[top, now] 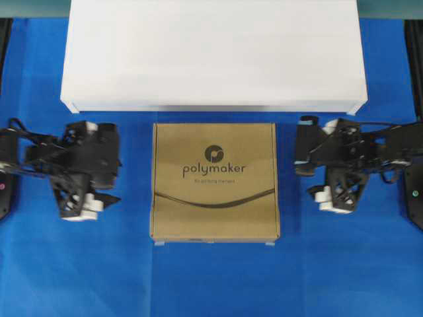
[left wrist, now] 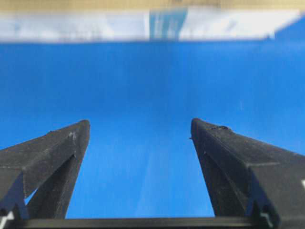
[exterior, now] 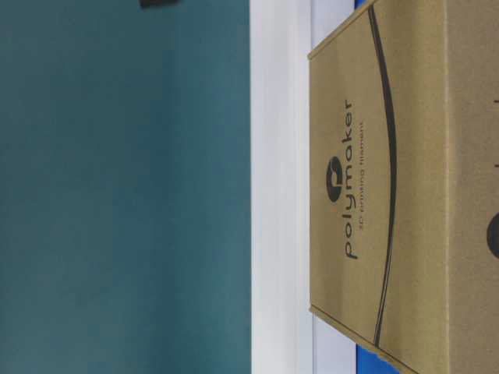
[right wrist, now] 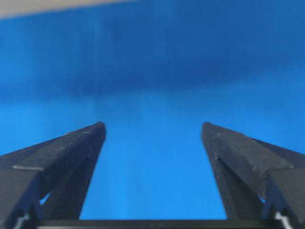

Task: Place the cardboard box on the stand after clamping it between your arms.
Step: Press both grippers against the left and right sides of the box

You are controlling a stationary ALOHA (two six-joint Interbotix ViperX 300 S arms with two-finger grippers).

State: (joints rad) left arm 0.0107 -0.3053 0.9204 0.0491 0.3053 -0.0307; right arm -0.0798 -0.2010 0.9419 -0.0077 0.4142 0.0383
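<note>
The cardboard box (top: pixel 215 181) lies flat on the blue cloth, just in front of the white stand (top: pixel 211 53). Its "polymaker" logo faces up. My left gripper (top: pixel 117 165) is left of the box with a gap between them. It is open and empty, with only blue cloth between its fingers (left wrist: pixel 140 123). My right gripper (top: pixel 301 158) is right of the box, also apart from it, open and empty (right wrist: pixel 153 125). The box shows as a tan strip at the top of both wrist views (left wrist: pixel 143 4) (right wrist: pixel 47 5). The table-level view shows the box (exterior: pixel 405 187) close up with the stand (exterior: pixel 281 187) behind it.
Blue cloth (top: pixel 211 277) covers the table around the box and in front of it. A teal backdrop (exterior: pixel 125 187) stands behind the stand. Black arm mounts sit at the far left (top: pixel 5 191) and far right (top: pixel 415 198) edges.
</note>
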